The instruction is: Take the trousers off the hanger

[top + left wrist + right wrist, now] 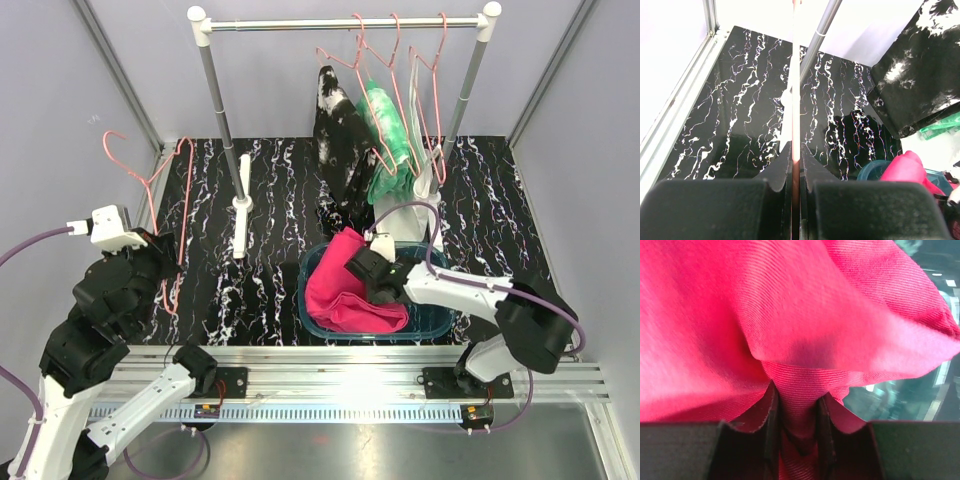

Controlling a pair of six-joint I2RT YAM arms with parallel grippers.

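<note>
The magenta trousers (345, 290) lie bunched in a teal basket (432, 325). My right gripper (364, 268) is shut on a fold of them; the right wrist view shows the jaws (797, 402) pinching the magenta fabric (790, 305). The black trousers with white splashes (335, 140) and the green-and-white tie-dye trousers (390, 130) hang from pink hangers on the rail (340, 22). My left gripper (160, 250) is shut on a bare pink hanger (188, 200) held over the left of the table; the wire (795, 100) runs between its jaws (795, 152).
A white-grey garment hangs at the right of the rail. The rack's left post (218, 110) stands on a white foot (242, 215) mid-table. Grey walls enclose the black marbled tabletop (270, 290). The basket (872, 167), magenta fabric (905, 167) and black trousers (915, 75) show in the left wrist view.
</note>
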